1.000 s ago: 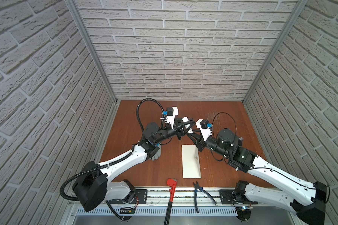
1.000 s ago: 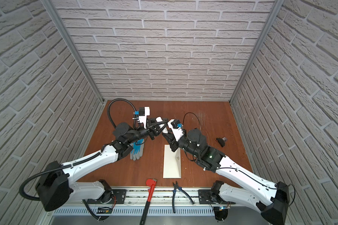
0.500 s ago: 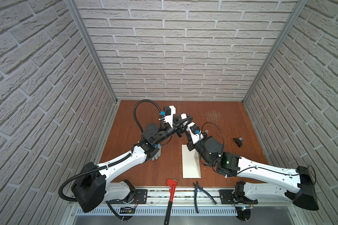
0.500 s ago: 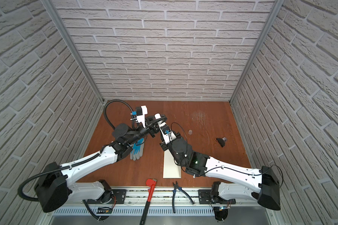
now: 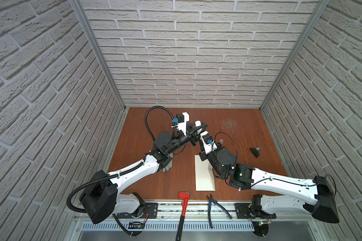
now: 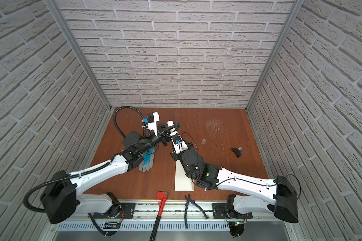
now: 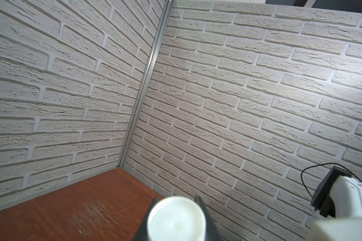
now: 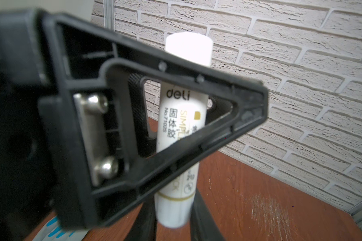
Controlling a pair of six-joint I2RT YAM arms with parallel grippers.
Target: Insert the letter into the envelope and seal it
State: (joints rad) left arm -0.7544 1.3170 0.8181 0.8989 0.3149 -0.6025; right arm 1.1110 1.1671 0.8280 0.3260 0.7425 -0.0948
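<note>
A white glue stick [image 8: 181, 119] is held in the air above the brown table [image 5: 155, 183], beyond the far end of the envelope, and it is gripped by both grippers at once. The left gripper [image 7: 177, 200] is closed narrowly across the stick's middle, and the stick's round white end is seen between its two dark fingers in the left wrist view. The right gripper [image 8: 175, 200] is clamped on the stick's other end. The envelope [image 5: 204, 177] is laid flat on the table near the front edge, its far right corner covered by the right arm. A grey and blue glove [image 6: 146, 161] is seen under the left arm, and a red wrench [image 5: 183, 200] and pliers [image 5: 214, 205] are laid at the front edge
</note>
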